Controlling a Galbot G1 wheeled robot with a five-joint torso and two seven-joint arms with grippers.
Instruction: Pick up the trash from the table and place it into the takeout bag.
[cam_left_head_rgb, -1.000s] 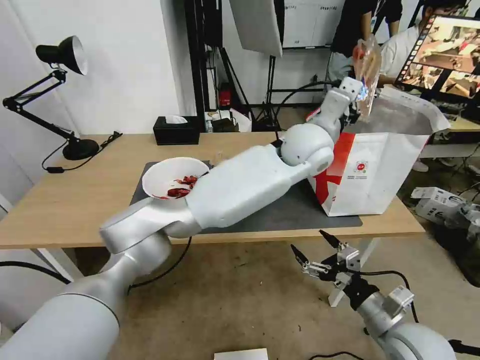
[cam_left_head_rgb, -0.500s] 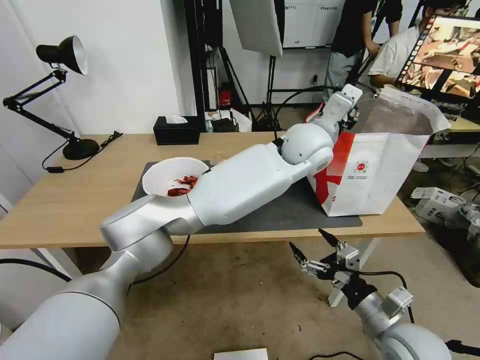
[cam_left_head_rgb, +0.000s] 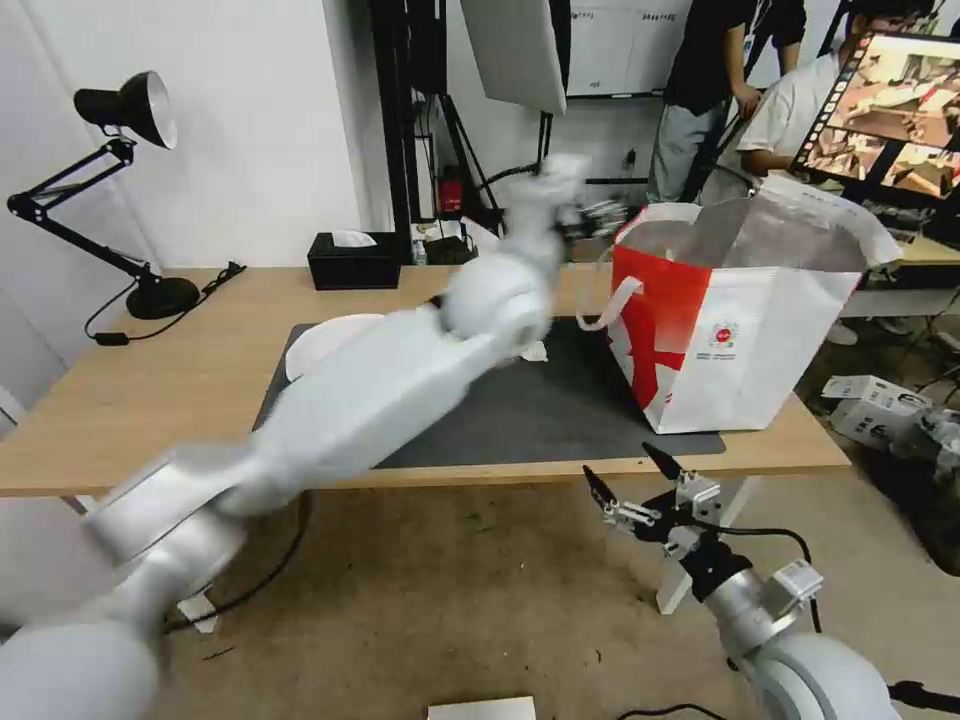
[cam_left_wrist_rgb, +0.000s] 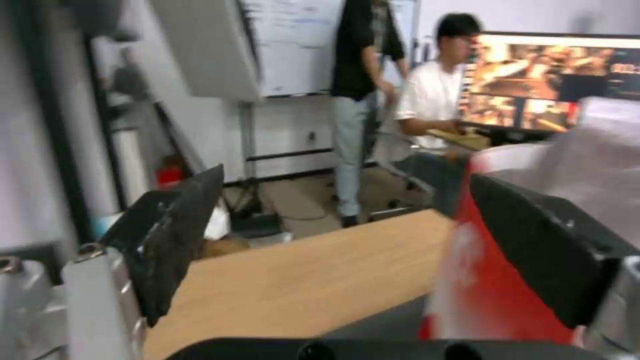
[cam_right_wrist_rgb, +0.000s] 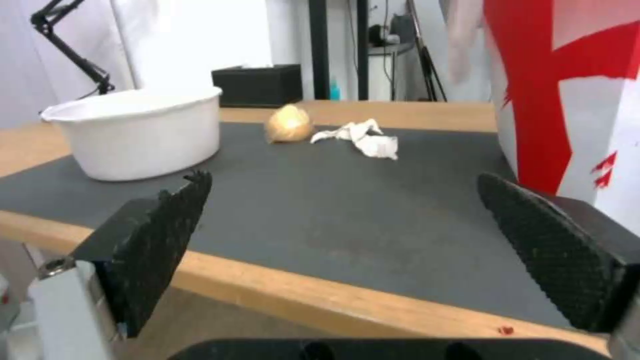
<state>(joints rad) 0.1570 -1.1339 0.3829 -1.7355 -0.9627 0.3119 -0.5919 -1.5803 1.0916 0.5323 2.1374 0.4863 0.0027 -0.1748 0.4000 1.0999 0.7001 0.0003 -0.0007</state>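
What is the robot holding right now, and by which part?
Nothing. The left end effector is open and empty beside the takeout bag; the right end effector is open in front of the table edge.

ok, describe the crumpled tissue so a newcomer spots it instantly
Start at the dark grey mat on the wooden table. Toward its far edge, between the white bowl and the red-and-white bag, lies the tissue. It is flat, white and wrinkled, unlike the rounded beige lump beside it.

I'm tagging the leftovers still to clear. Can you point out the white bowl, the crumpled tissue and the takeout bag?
white bowl (cam_right_wrist_rgb: 137, 131): right wrist view, on its outer side wall.
crumpled tissue (cam_right_wrist_rgb: 363, 138): right wrist view, on the middle of the wad.
takeout bag (cam_left_head_rgb: 760, 340): head view, on its white front panel.
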